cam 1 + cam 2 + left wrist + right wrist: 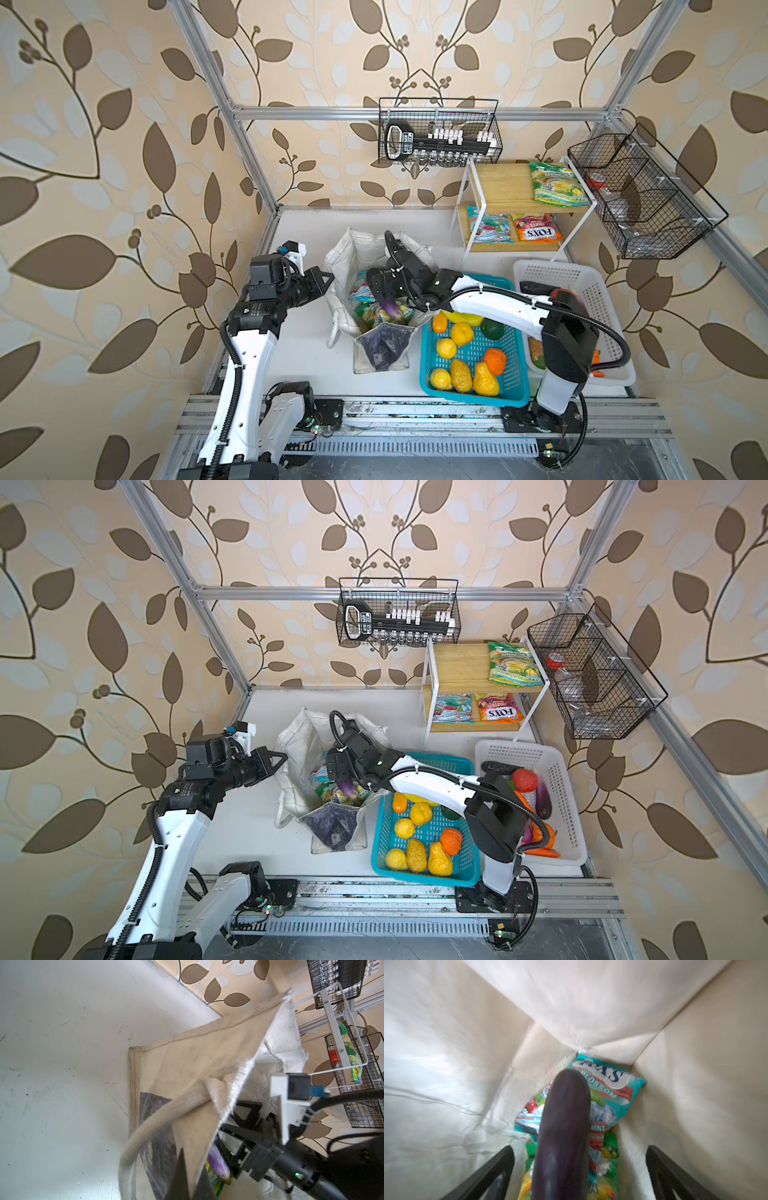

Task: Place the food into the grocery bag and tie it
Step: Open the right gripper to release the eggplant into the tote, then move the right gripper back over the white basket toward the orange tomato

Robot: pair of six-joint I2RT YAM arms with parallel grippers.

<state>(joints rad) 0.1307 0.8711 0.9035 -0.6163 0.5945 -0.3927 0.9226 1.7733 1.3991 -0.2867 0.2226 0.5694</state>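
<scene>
Now | eggplant [562, 1136] lies lengthwise in bag [591, 1001], rounded end pointing at blue packet [608, 1088] | right fingers [505, 1159] spread, released | left fingers [177, 1174] clenched on bag rim

The left arm [245, 357] and the right arm [498, 309] look the same: long links with smooth white shells, and black housings at the joints. Along each arm runs a black ribbed hose [615, 332], fixed with thin white ties. Each wrist carries a white bracket [296, 249] for a small camera, with a blue plug. The left claw [330, 277] and the right claw [379, 291] are black, and their fingers [500, 1165] are open triangular frames. A tiny green lamp [297, 1174] glows on the right wrist.
</scene>
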